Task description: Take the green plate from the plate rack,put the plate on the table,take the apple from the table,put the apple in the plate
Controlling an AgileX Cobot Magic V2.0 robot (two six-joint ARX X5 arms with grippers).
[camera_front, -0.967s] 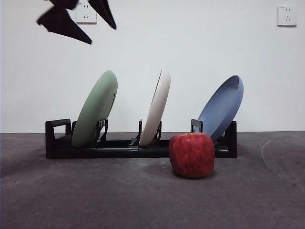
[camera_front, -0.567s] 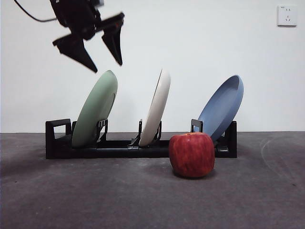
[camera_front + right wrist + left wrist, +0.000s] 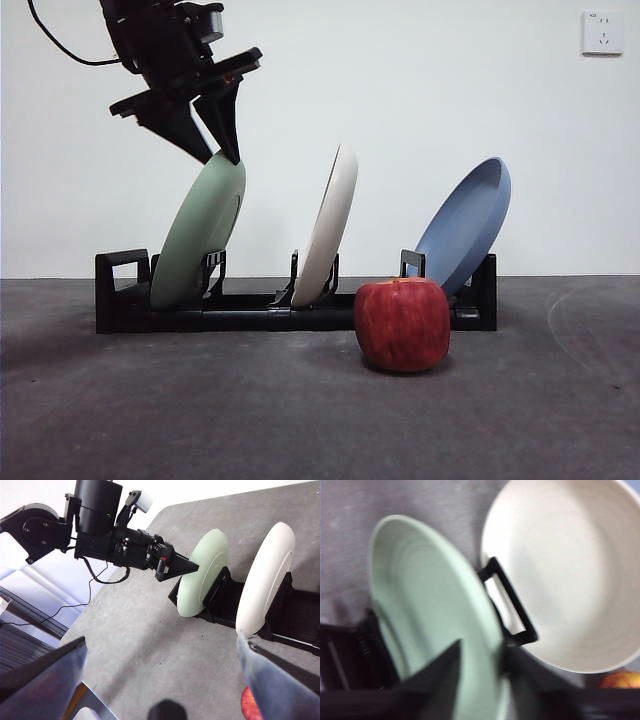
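The left gripper [image 3: 215, 155] sits with jaws parted astride the top rim of the green plate [image 3: 200, 232], which leans in the plate rack [image 3: 120, 300] on the table [image 3: 200, 400], the apple [image 3: 402, 324] in front, while the right gripper [image 3: 160, 680] waits spread wide

I see the left gripper [image 3: 192, 568] at the green plate's [image 3: 202, 572] top rim; my right gripper's [image 3: 160, 660] jaws spread wide.

Left gripper [image 3: 212, 150] fingers spread; right gripper [image 3: 160, 680] high, spread.
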